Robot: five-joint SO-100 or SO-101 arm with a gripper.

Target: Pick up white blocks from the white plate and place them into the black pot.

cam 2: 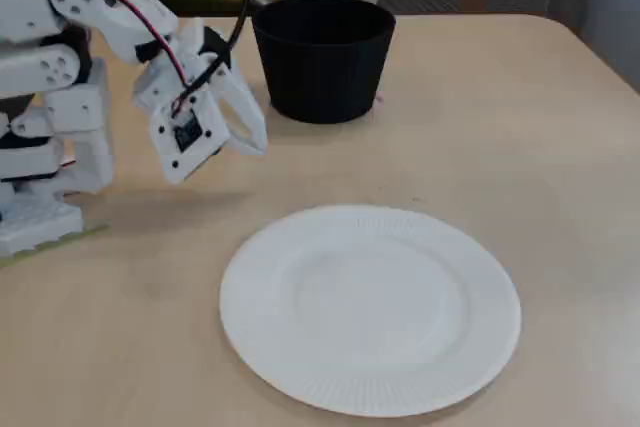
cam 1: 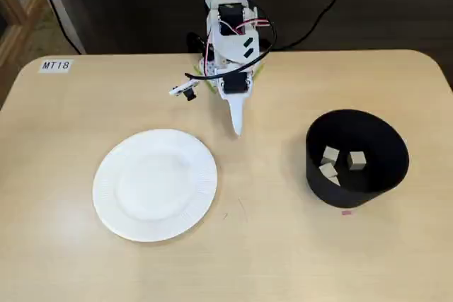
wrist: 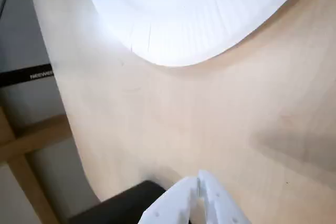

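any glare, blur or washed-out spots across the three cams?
Wrist view: the white plate is overexposed, ribs barely visible, and the gripper is close and soft. Top-down fixed view: even light, the white blocks clear inside the black pot. Side fixed view: slightly soft, pot interior hidden, plate ribs readable.

The arm (cam 1: 230,47) is white plastic with black motor blocks. Red and black cables loop around it. The gripper (cam 1: 236,126) has 2 pointed white fingers.
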